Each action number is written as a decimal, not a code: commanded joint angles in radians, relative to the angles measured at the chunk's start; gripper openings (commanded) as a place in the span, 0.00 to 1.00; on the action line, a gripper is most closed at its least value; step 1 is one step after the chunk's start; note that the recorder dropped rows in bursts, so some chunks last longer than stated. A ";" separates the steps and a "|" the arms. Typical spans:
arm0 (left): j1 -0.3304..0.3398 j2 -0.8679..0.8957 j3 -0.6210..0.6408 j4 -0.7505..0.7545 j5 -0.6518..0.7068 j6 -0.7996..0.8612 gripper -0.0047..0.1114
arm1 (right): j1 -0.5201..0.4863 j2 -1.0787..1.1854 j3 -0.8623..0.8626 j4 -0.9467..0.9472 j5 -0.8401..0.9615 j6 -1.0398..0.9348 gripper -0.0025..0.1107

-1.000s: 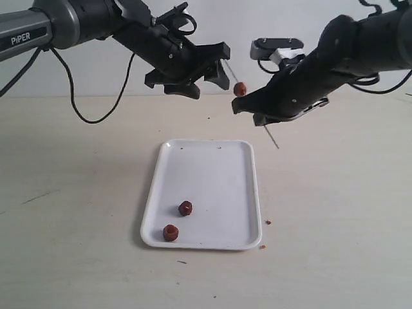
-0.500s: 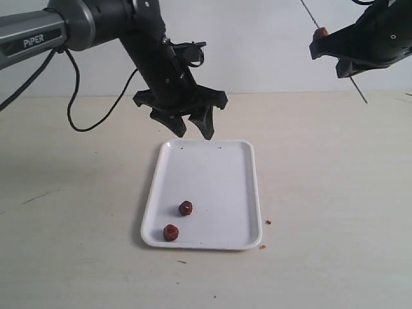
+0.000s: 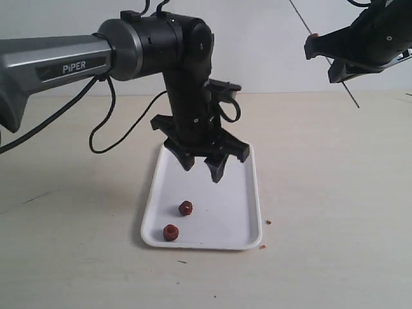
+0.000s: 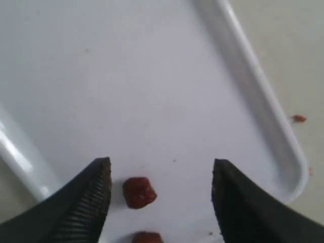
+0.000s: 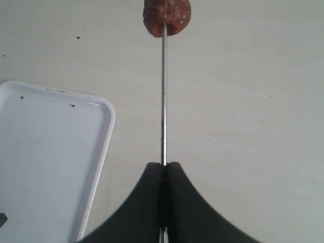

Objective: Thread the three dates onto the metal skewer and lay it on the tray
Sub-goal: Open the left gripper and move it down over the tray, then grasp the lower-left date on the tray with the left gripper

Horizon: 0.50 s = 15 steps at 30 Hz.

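Two dark red-brown dates lie on the white tray (image 3: 232, 219): one (image 3: 185, 208) near the middle left, the other (image 3: 170, 232) by the front left corner. My left gripper (image 3: 201, 168) hangs open just above the tray, behind these dates. In the left wrist view the nearer date (image 4: 138, 192) lies between the open fingers, close to one of them, and the second date (image 4: 147, 237) shows at the frame edge. My right gripper (image 3: 320, 56) is high at the right, shut on the thin metal skewer (image 5: 163, 96), which carries the third date (image 5: 167, 16).
Brown crumbs (image 3: 268, 222) lie on the beige table just off the tray's right front corner. The left arm's black cable (image 3: 122, 132) loops over the table behind the tray.
The left arm has swung down and forward from the tray's far edge until its open gripper hangs over the tray. The right gripper with the skewer has moved up and further to the right.
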<state>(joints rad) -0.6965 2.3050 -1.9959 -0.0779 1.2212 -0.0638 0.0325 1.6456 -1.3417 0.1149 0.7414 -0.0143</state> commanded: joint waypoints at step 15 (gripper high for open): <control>-0.038 -0.292 0.538 0.063 -0.237 -0.133 0.54 | -0.004 -0.005 -0.007 0.069 -0.004 -0.055 0.02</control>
<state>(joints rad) -0.7167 2.0420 -1.5367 -0.0123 1.0757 -0.1476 0.0325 1.6456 -1.3417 0.1799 0.7414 -0.0601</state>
